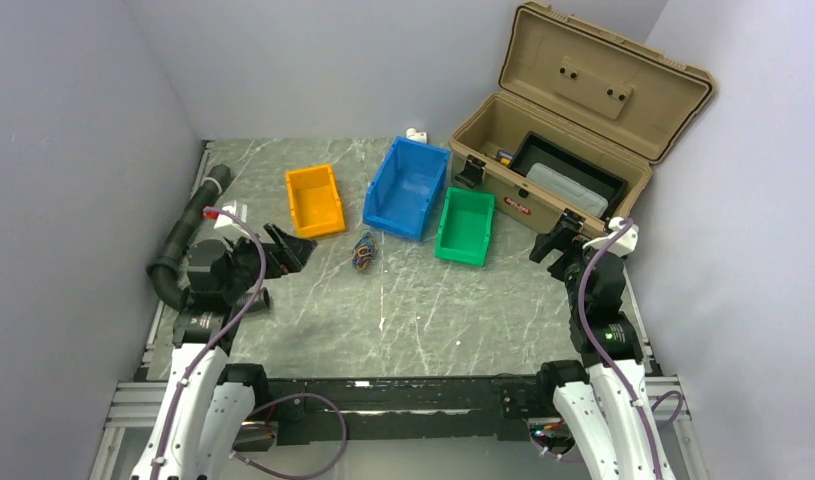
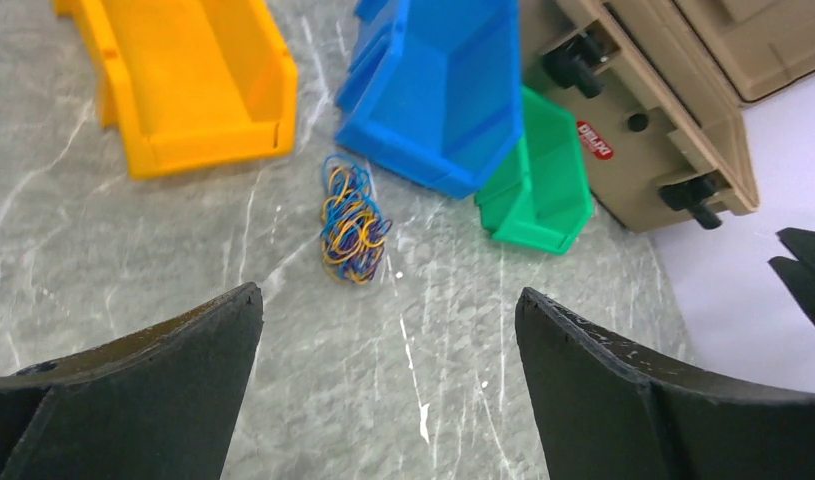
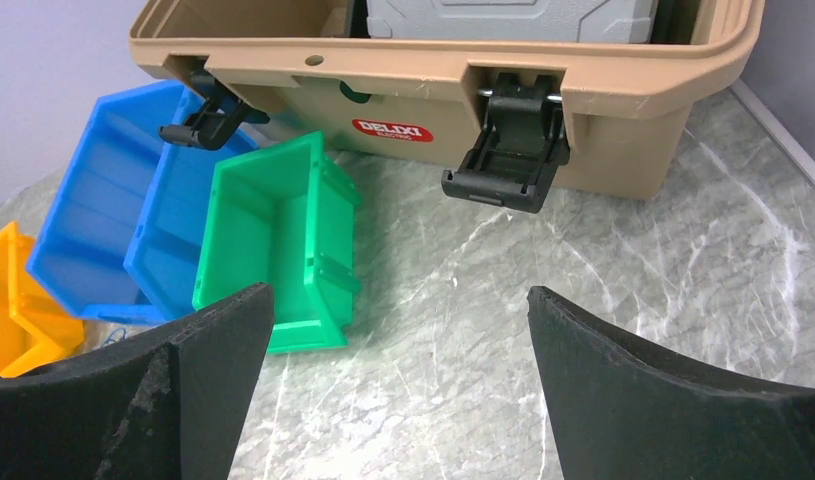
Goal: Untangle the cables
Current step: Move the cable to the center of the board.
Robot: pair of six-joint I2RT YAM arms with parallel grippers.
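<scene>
The cables [image 1: 364,251] are a small knotted bundle of thin blue, yellow-orange and dark wires lying on the marble table between the orange bin and the green bin. In the left wrist view the bundle [image 2: 351,222] lies ahead of the fingers, a short way off. My left gripper [image 1: 295,246] is open and empty, to the left of the bundle, apart from it. My right gripper [image 1: 553,243] is open and empty at the right, in front of the toolbox. In the right wrist view only a thin strand of the cables [image 3: 113,331] shows at the far left.
An orange bin [image 1: 314,200], a blue bin [image 1: 407,186] and a green bin [image 1: 465,226] stand behind the bundle. An open tan toolbox [image 1: 553,150] is at the back right. A fat black corrugated hose [image 1: 188,235] runs along the left edge.
</scene>
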